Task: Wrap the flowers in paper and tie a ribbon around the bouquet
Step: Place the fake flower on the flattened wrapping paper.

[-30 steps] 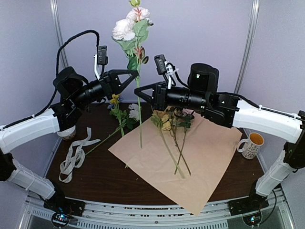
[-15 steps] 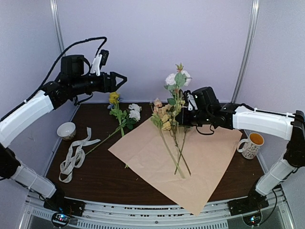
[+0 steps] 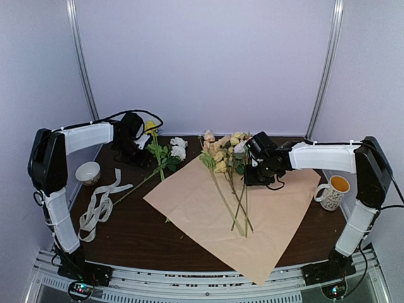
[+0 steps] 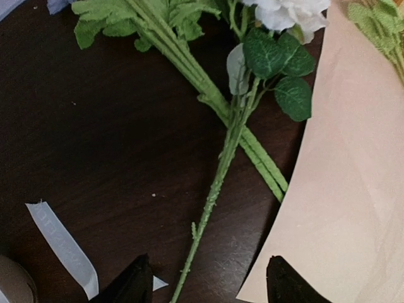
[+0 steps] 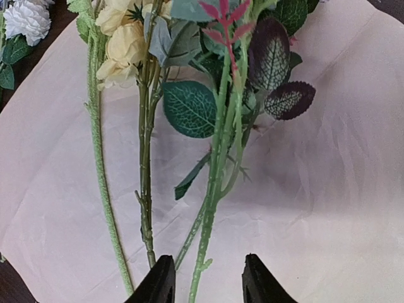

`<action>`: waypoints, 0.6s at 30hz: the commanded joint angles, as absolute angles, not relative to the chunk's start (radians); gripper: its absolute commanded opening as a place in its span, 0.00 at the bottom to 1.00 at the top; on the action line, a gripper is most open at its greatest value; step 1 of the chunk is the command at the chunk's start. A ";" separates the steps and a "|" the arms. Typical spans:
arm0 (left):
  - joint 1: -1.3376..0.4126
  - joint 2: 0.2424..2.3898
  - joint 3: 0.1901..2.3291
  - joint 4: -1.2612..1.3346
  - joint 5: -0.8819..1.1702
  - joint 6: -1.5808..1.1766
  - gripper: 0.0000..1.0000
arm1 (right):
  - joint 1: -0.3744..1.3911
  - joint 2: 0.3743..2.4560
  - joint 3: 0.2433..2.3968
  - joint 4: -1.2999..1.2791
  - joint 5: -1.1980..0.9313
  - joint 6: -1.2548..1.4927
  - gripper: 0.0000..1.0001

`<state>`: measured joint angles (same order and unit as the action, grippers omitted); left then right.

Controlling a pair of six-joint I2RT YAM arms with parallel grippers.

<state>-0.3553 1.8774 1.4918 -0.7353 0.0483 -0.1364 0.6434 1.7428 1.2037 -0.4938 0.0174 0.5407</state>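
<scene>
High overview; two close downward wrist-views

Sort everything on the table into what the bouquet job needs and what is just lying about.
Belongs to the job: paper; flowers, some on it, some beside it; ribbon.
Just lying about: mug; small bowl.

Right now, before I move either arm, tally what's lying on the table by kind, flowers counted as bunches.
Paper sheet: 1
Ribbon: 1
Flower bunches: 2, one on the paper, one beside it
Mug: 1
Bowl: 1
Total: 6
</scene>
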 commanded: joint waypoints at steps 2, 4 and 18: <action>-0.333 2.018 1.615 -0.810 0.006 -0.033 0.64 | 0.646 1.684 1.234 -0.528 0.061 0.494 0.39; -0.334 2.083 1.657 -0.838 0.007 -0.015 0.61 | 0.649 1.676 1.227 -0.528 0.056 0.490 0.39; -0.327 2.212 1.698 -0.854 -0.015 -0.032 0.00 | 0.653 1.625 1.187 -0.520 0.050 0.484 0.40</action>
<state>-0.3397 2.2135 1.7008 -0.8417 0.0193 -0.0143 0.6468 1.6676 1.2015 -0.5129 0.0296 0.4961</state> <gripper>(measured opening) 0.042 0.394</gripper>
